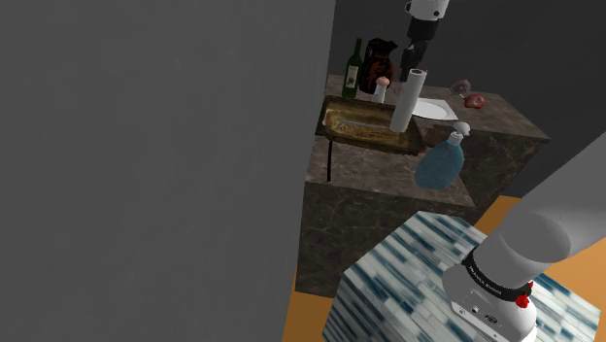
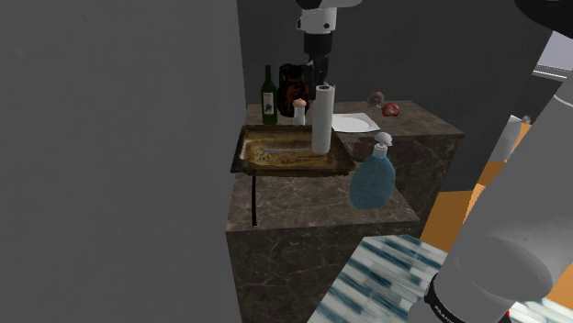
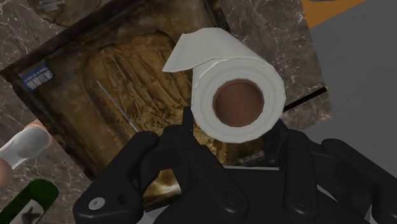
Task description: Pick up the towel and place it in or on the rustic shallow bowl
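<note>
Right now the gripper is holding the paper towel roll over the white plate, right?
Not quite. The gripper holds the paper towel roll over the brown shallow bowl, not the white plate; the wrist view shows it.

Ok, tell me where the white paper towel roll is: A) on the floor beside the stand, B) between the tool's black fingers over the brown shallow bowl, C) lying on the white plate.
B: the white paper towel roll sits clasped in the tool over the brown shallow bowl.
</note>
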